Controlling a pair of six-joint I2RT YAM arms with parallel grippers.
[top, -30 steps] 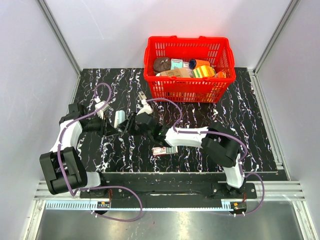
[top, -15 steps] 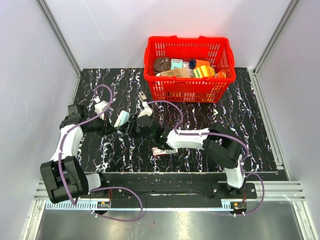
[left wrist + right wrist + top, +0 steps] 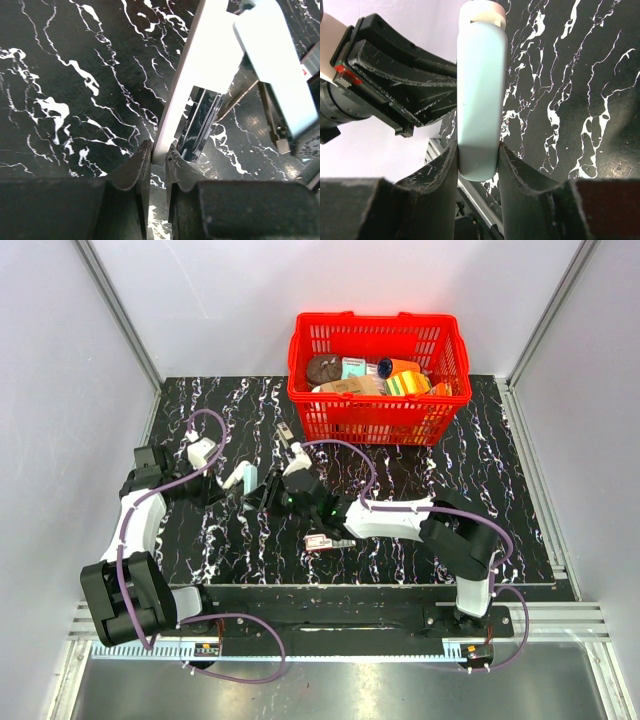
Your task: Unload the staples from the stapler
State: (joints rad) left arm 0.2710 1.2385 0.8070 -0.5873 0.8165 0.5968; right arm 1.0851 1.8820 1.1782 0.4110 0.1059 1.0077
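The pale-blue stapler point(image 3: 245, 478) hangs just above the black marbled table, held between both grippers. My left gripper point(image 3: 228, 483) comes at it from the left. In the left wrist view this gripper point(image 3: 158, 150) is shut on the end of the stapler's thin white arm point(image 3: 200, 65), which is swung apart from the chrome staple channel point(image 3: 200, 125). My right gripper point(image 3: 264, 490) holds it from the right. In the right wrist view it point(image 3: 477, 150) is shut on the stapler's pale-blue body point(image 3: 480, 95), which stands upright between the fingers.
A red basket point(image 3: 365, 318) full of assorted items stands at the back of the table. A flat red-and-white small box point(image 3: 320, 541) lies on the table under my right forearm. The table's near edge runs just behind the arm bases.
My left gripper has shut on the stapler's white arm. My right gripper and the stapler's pale-blue body have drifted slightly right, and my left gripper slightly toward the back.
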